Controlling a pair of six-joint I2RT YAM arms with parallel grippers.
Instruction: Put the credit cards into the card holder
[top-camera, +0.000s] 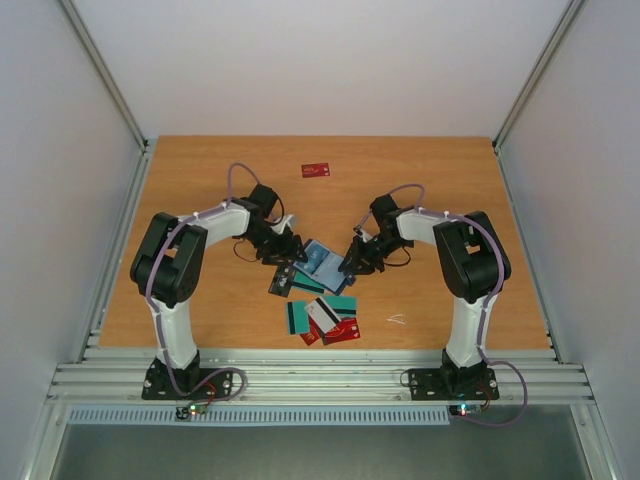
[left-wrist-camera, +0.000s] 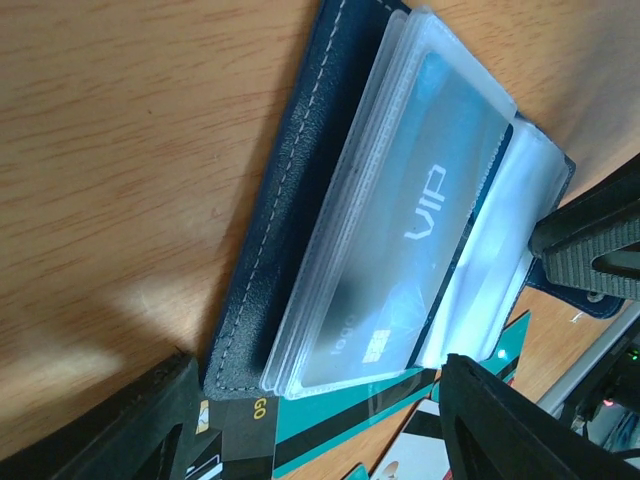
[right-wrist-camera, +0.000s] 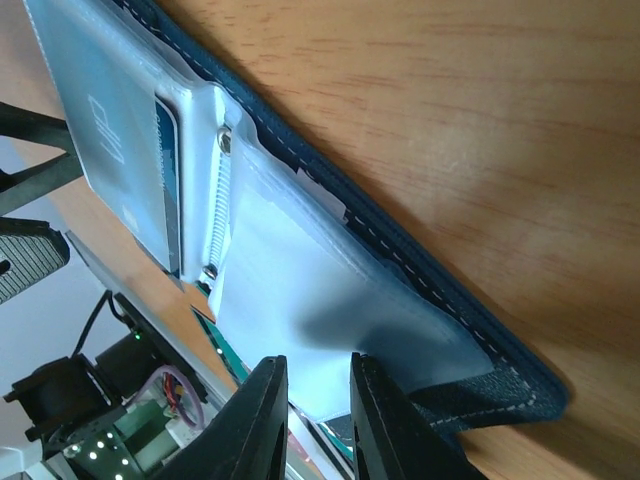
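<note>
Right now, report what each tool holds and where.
Right tool is part open at the card holder, by the outer edge of a clear sleeve. Left tool is open, holding nothing.

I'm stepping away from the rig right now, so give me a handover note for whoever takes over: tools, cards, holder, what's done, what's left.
Left tool: open and empty, poised over one end of the card holder.
Right tool: part open at the holder's opposite edge.
The holder lies open on the table; one VIP card is already in a clear sleeve.
Loose cards are piled just in front of it; a red card lies alone at the far side.
Left to do: sleeve every loose card.
</note>
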